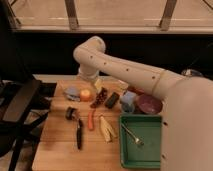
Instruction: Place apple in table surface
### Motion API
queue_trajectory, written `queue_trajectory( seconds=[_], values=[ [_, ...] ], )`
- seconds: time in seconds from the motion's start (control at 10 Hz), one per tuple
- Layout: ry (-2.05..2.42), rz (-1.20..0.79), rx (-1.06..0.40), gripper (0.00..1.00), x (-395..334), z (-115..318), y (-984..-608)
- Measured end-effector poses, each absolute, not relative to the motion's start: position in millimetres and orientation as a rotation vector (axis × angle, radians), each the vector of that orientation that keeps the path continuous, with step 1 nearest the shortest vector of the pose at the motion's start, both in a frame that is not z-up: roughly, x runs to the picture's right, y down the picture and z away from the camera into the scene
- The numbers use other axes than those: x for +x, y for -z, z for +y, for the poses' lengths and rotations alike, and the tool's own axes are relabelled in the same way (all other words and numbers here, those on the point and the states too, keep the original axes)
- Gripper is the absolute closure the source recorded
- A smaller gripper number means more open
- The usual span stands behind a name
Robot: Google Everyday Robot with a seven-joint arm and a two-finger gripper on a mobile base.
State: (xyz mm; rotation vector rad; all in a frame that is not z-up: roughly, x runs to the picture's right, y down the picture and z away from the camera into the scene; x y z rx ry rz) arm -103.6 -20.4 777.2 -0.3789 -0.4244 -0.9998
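1. Starting nearest the camera, the green tray [150,150] sits on the front right of the worktop [57,150] with a small metal utensil [133,136] in it. Left of it lie a pale yellow wedge [106,129], the carrot [91,119] and a black-handled utensil [79,134].
2. Further back runs a row of things: a blue-grey lump [72,92], the apple [86,95], a dark red cluster [100,98], a dark block [112,100], a blue cup [128,101] and a maroon bowl [148,104].
3. The apple appears to rest on the planks, between the blue-grey lump and the cluster, close to both.
4. The tool [91,80] is still moving, well above the worktop, at the end of the white arm [125,72]. It is not clamped on the fruit, but I cannot tell whether it is apart or together; the wrist hides it.
5. As I judge it, the arm is still on its way to the apple.
6. Doing it well means lining the open tool up over the apple, then lowering and closing it — no sideways drift, since the cluster and the lump stand near enough to be knocked.
7. A round fruit may roll, so a slow, clean grasp matters most.
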Motion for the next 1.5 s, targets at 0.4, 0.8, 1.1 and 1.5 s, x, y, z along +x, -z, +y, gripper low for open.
queue_trajectory(
  seconds=[0.4, 0.8, 1.1, 1.5],
  values=[
    [1.015, -0.469, -0.385, 0.2, -123.0, -20.9, -809.3],
    [0.958, -0.452, -0.384, 0.2, -123.4, -21.2, -817.9],
    [0.836, -0.439, -0.403, 0.2, -130.3, -12.4, -863.9],
    [0.692, -0.419, -0.488, 0.2, -128.3, 5.4, -915.8]
  ],
)
